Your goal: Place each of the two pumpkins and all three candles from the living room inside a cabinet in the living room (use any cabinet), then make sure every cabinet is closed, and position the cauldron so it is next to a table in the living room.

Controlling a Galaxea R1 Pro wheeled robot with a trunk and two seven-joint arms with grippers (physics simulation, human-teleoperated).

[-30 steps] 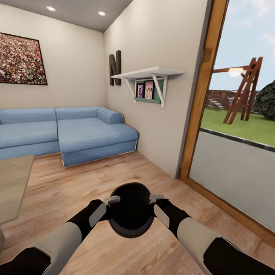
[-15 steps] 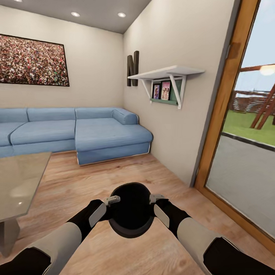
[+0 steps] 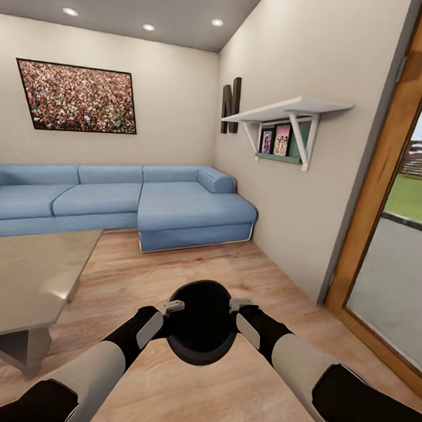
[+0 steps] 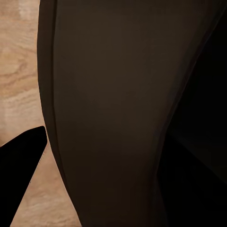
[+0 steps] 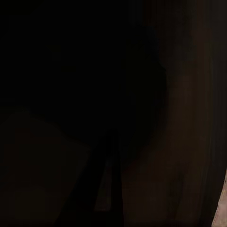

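Above the wooden floor in the head view, glossy black rounded cauldron clamped between left gripper and right gripper, glossy grey-beige low table nearby at left, blue sofa beyond, left wrist view close on the cauldron's dark wall, right wrist view nearly black.

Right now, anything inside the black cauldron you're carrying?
The glossy black rounded cauldron, held between the left pincer and right pincer, shows only a dark interior in the head view. No contents are visible; the bottom is too dark to tell.
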